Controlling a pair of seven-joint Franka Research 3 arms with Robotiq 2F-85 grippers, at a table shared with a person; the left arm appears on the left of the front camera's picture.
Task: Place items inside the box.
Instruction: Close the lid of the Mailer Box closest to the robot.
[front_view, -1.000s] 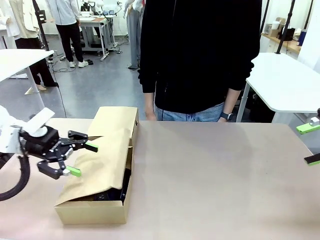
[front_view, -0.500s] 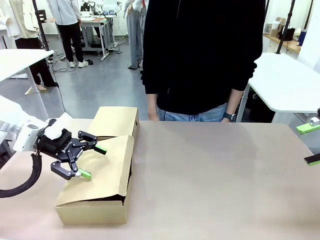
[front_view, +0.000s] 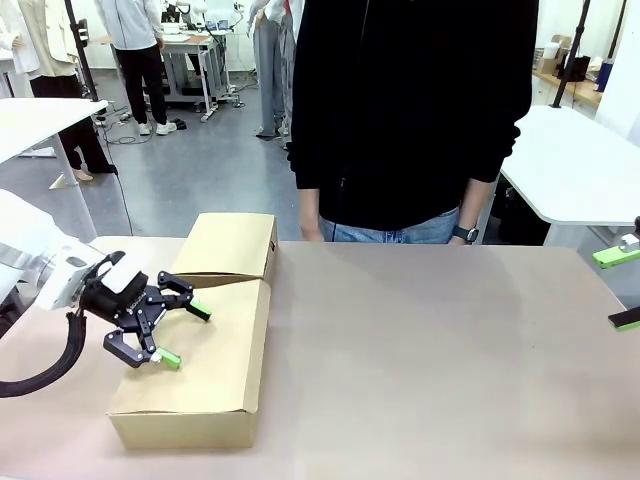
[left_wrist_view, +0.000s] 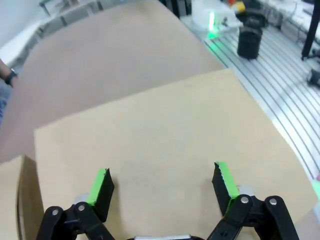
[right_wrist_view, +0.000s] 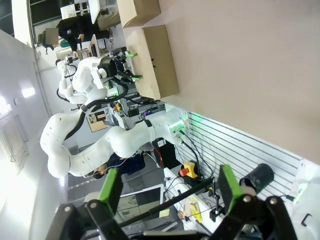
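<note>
The cardboard box stands at the table's left. Its near flap lies flat over the opening, and the far flap lies flat too. The items are hidden under the flap. My left gripper hovers open just over the flat flap, at its left part. In the left wrist view the left gripper has its green pads spread wide just above the bare flap. My right gripper stands open at the table's right edge, holding nothing. The right wrist view looks past the open right gripper to the box far off.
A person in a black top stands at the far side, arms hanging, a watch on one wrist. The brown table stretches bare to the right of the box. White tables and other people stand in the background.
The near flap has gone down from a raised tilt to lying flat over the box. My left gripper moved right and down with it, staying open. The right gripper has not moved.
</note>
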